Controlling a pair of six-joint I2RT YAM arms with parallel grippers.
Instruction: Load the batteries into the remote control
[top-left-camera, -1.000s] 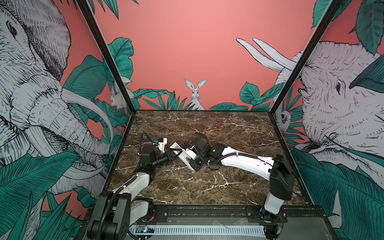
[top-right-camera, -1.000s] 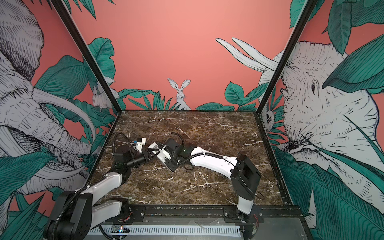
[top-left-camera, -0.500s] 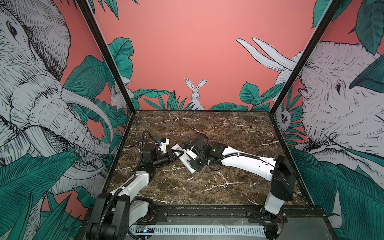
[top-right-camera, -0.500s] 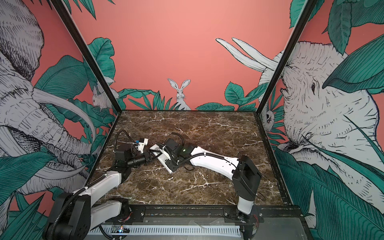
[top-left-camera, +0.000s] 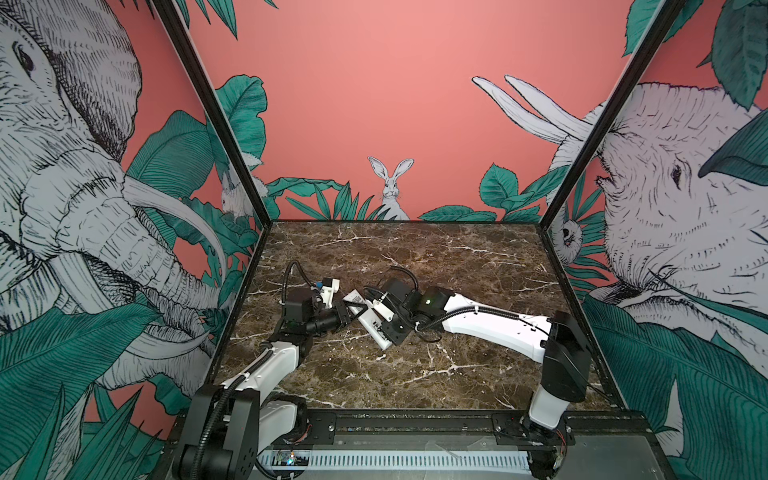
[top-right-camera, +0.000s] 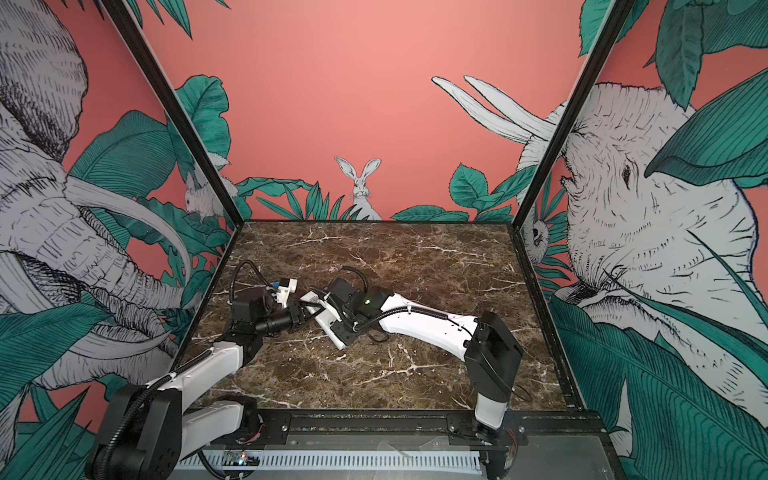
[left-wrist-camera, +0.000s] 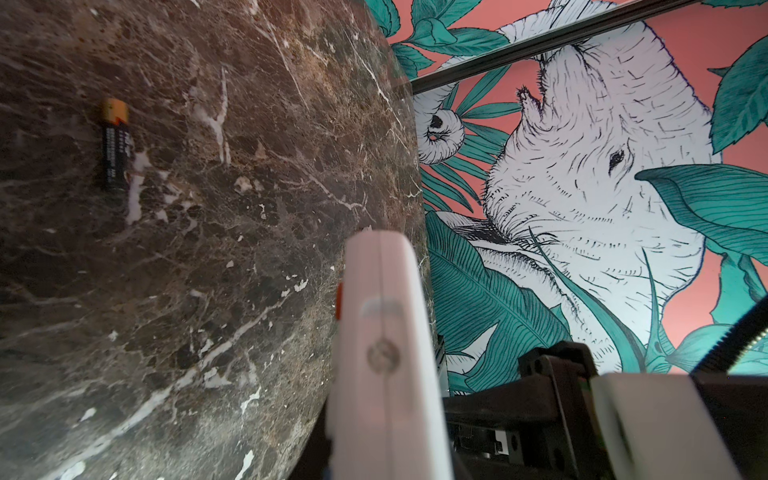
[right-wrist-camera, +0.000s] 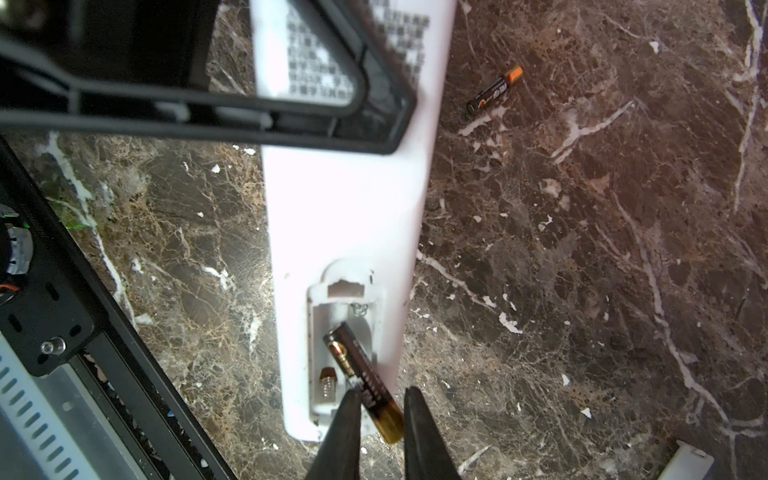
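Little has shifted over the last second: both arms stay bunched low over the left middle of the brown marble desk (top-left-camera: 415, 257), and the left arm's cable loop has only nudged sideways in both top views.

The remote control (top-left-camera: 371, 326) (top-right-camera: 328, 324) lies lengthwise between the two arms with its plain white back facing up (right-wrist-camera: 345, 208). The left end effector (top-left-camera: 354, 312) is clenched on the labelled end, and one dark finger frame crosses the printed label in the right wrist view. The left wrist view shows the handset edge-on (left-wrist-camera: 382, 353), its red button on the side turned toward the desk. Whether the remote rests on the desk or is lifted off it cannot be told.

At the other end the battery bay (right-wrist-camera: 332, 328) stands open, with a spring (right-wrist-camera: 327, 386) showing inside. The right end effector (right-wrist-camera: 382, 399) is grasping a battery (right-wrist-camera: 361, 374) by its gold end. This cell is tilted, its dark end inside the bay and its gold end sticking out past the remote's end.

The second battery (right-wrist-camera: 494, 89) (left-wrist-camera: 114, 145) lies loose on the desk, apart from the remote. A white plastic piece (right-wrist-camera: 685, 463) sits at the frame's edge, mostly cut off.
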